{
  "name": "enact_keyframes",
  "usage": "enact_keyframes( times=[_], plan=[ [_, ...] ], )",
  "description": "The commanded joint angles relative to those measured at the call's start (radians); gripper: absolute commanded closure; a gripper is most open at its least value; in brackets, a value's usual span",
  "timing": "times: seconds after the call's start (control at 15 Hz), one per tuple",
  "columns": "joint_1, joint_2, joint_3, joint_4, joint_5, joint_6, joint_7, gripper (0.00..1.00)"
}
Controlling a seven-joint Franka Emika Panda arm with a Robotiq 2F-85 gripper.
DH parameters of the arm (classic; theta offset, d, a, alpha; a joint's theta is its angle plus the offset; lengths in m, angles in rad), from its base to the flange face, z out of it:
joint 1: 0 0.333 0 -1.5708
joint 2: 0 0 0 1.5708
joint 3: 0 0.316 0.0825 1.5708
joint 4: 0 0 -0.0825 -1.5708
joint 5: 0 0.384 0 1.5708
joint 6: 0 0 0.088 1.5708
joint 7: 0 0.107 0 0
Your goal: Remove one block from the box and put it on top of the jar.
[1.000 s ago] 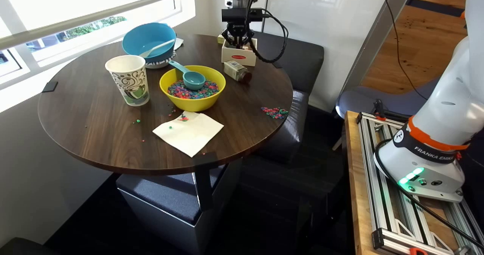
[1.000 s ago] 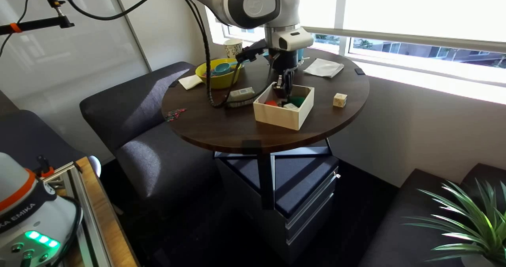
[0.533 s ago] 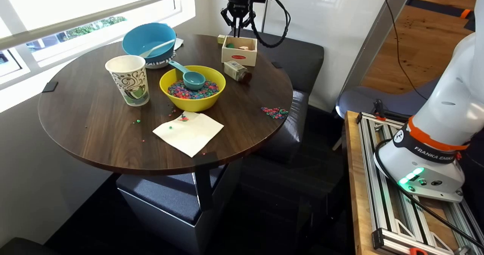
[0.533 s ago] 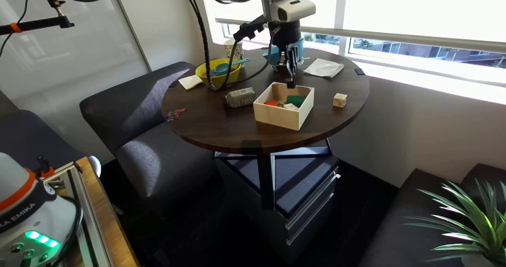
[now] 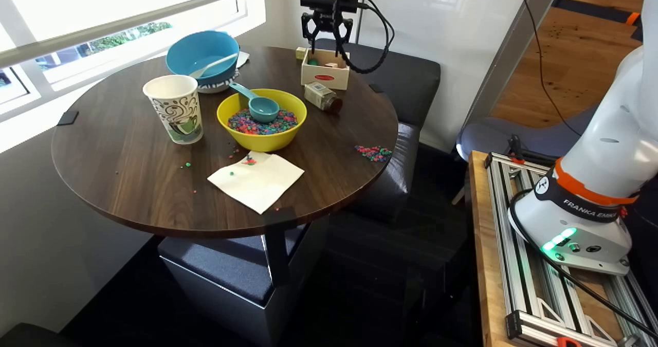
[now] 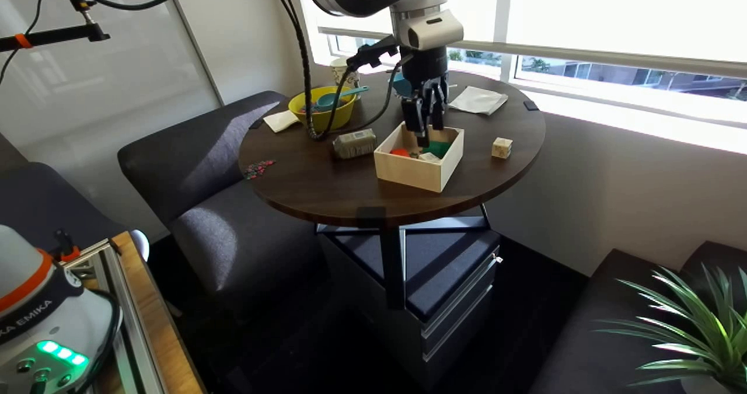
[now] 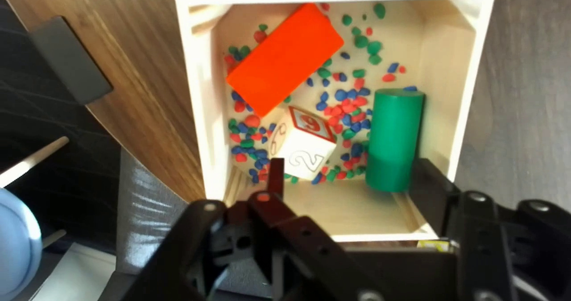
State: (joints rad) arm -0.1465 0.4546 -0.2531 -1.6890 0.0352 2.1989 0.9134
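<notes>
Spreading the tool (image 5: 325, 52) wide over the box (image 6: 408, 173), gripping nothing. Parted only within the last second, having been pinched together over the box before; likely readying for a pick, with no block yet clearly singled out. Still leaving inside the box, in the wrist view, a numbered cube (image 7: 305, 145), a red block (image 7: 285, 60) and a green cylinder (image 7: 395, 140), so probably no nearer to topping the jar (image 6: 355, 143), lying on its side on the bench (image 5: 334, 154), just beside the box and bare of any block. Compared with a second ago, raised from deep inside the box to about its rim; compared with half a second ago, a little lower towards the box. Leaving the rest seemingly unmoved, including a loose cube (image 6: 502, 147) near the box but apart from it.
</notes>
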Motion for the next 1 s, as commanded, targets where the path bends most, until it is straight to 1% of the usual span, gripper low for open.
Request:
enact_keyframes(
  times=[0.0,0.2,0.4,0.53,0.67,0.8,0.87,0.93],
  plan=[
    [-0.008,0.027,0.005,-0.014,0.042,0.065,0.038,0.00],
    [-0.008,0.050,0.003,-0.013,0.057,0.105,0.054,0.00],
    [0.015,0.070,-0.021,-0.009,-0.001,0.150,0.081,0.00],
    [0.021,0.082,-0.024,-0.009,-0.022,0.181,0.074,0.00],
    [0.025,0.098,-0.022,-0.003,-0.039,0.184,0.061,0.00],
    [0.033,0.110,-0.029,0.010,-0.075,0.137,0.048,0.02],
    [0.029,0.110,-0.025,0.018,-0.083,0.112,0.030,0.09],
    [0.028,0.109,-0.026,0.024,-0.097,0.088,0.021,0.08]
  ],
)
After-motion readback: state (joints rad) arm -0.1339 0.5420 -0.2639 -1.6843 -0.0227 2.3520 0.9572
